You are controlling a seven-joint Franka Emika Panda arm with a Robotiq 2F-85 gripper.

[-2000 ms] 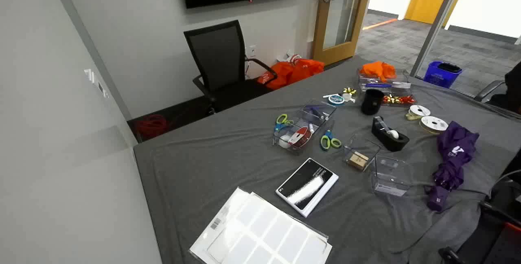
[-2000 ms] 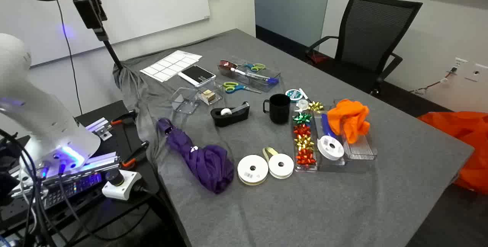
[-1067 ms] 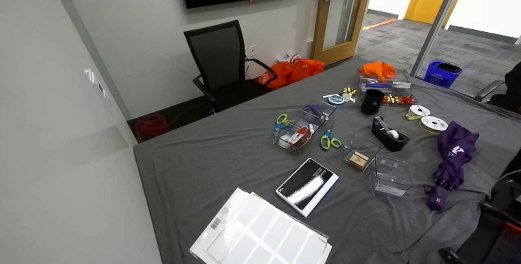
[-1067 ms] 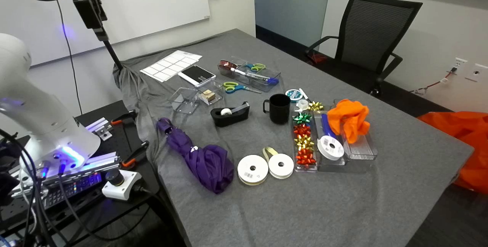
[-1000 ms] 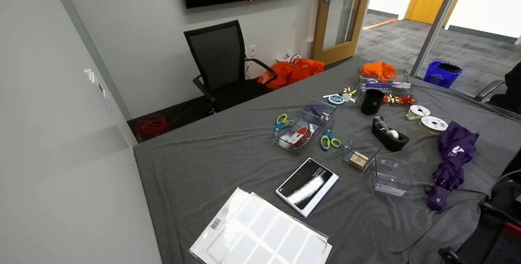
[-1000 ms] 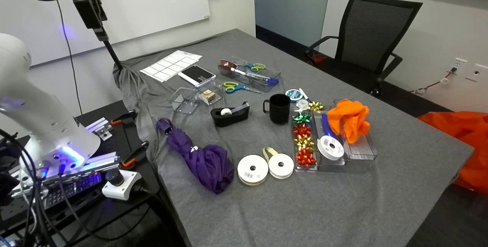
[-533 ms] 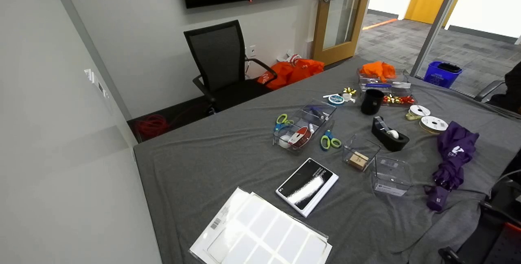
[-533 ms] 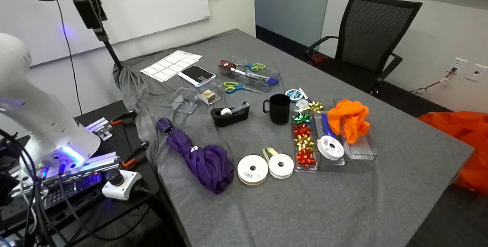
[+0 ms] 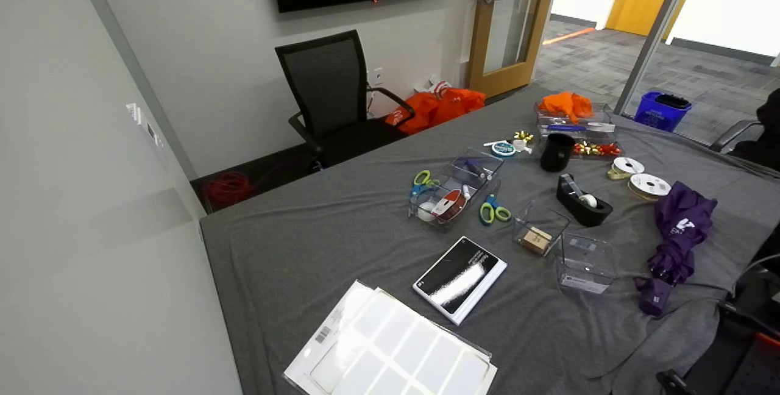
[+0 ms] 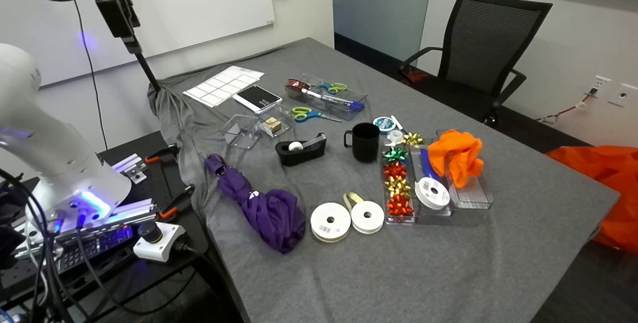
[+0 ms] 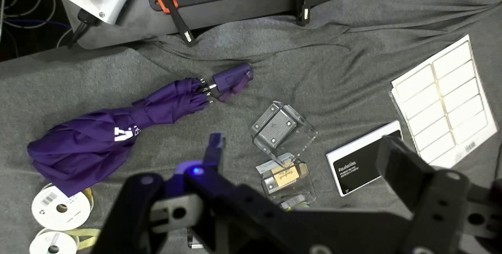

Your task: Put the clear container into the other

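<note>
Claw [image 11: 302, 144]: spread wide, holding nothing. Below it: bare tub [image 11: 285, 133]; just beside, loaded tub [image 11: 300, 189], tan block [image 11: 285, 175] inside. We should pinch one tub wall squarely, lift level.

Two scissors [image 10: 314, 114], one umbrella [image 11: 145, 115], six clear tubs [image 11: 277, 127], perhaps seven

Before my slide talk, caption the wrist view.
Open hand, purple umbrella, and clear container beside another holding a tan block.

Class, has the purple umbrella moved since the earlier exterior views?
No: in both exterior views, the purple umbrella shows no visible shift either way relative to the table.
</note>
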